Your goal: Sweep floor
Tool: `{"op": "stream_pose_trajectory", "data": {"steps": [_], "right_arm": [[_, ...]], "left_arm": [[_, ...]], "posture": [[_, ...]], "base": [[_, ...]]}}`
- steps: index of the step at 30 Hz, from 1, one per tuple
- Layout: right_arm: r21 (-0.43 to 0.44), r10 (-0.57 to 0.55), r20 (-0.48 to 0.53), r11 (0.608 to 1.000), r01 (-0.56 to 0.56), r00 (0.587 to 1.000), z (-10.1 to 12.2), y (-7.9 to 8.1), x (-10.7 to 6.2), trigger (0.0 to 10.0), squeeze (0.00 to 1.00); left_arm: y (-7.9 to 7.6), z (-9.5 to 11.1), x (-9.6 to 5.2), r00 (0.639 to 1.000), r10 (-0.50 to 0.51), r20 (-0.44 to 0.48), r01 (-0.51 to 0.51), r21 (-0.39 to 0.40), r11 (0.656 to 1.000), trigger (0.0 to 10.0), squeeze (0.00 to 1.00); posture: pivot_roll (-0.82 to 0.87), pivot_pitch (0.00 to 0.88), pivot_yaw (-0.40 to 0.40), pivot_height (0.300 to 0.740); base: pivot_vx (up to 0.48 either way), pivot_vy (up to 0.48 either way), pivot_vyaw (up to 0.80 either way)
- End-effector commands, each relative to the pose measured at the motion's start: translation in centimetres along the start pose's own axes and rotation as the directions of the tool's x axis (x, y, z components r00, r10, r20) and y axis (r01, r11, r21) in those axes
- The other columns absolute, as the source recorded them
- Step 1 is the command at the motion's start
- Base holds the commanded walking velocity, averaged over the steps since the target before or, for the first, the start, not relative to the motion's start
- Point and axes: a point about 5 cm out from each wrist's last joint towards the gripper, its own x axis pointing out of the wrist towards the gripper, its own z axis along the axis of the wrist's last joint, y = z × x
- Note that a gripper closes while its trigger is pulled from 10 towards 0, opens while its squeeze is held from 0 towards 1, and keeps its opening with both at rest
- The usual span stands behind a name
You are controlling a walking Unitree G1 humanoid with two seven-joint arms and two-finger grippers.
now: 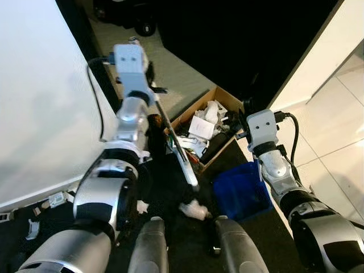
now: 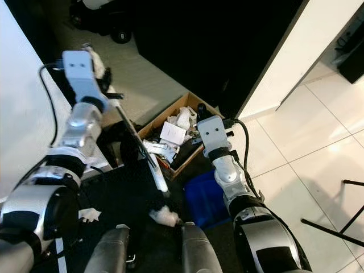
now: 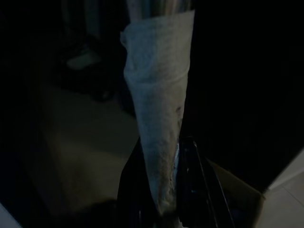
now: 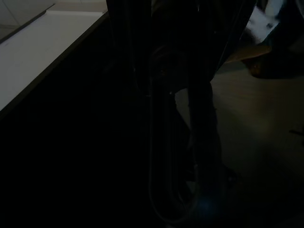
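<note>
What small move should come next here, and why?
Probably a short push of the broom toward the blue dustpan. The left gripper holds the broom's handle, its lower end sits right by a crumpled paper scrap on the dark floor, and the dustpan, with the right gripper above it, lies just beside that scrap.

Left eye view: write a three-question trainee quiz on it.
1. True or false: the cardboard box holds white paper scraps.
2. The blue dustpan lies: A) on the floor beside the box, on the robot's right; B) inside the box; C) on top of the robot's left arm.
3. Which claw holds the stick whose lower end points at the crumpled paper?

Key: 1 true; 2 A; 3 the left claw.
</note>
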Motion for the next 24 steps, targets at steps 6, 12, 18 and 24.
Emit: {"op": "stream_pose_trajectory", "data": {"steps": [6,12,18,24], "right_arm": [[-0.002,-0.014,-0.024,1.0,0.014,1.0,-0.4,-0.5,-0.2,10.0,0.0],[0.001,-0.017,-0.023,1.0,0.017,1.0,-0.4,-0.5,-0.3,10.0,0.0],[0.105,-0.044,-0.019,0.993,0.046,0.999,0.0,-1.5,0.3,10.0,0.0],[0.303,-0.091,-0.018,0.948,0.092,0.996,0.8,-4.3,1.4,10.0,0.0]], "left_arm": [[2.7,1.0,-1.7,0.974,-0.226,0.03,0.221,0.128,0.967,10.0,0.0],[1.9,-2.6,-4.7,0.914,-0.378,-0.147,0.402,0.196,0.895,10.0,0.0],[2.8,-6.1,-6.9,0.923,-0.268,-0.278,0.331,0.214,0.919,10.0,0.0],[6.4,-6.0,-8.3,0.959,-0.076,-0.273,0.135,0.202,0.97,10.0,0.0]], "posture": [[0.08,0.104,-0.029,0.74],[0.08,0.102,-0.032,0.74],[0.06,0.089,-0.024,0.74],[0.05,0.076,-0.02,0.74]], "base": [[0.0,0.0,0.0],[0.0,0.0,0.0],[0.0,0.0,0.0],[0.0,0.0,0.0]]}}
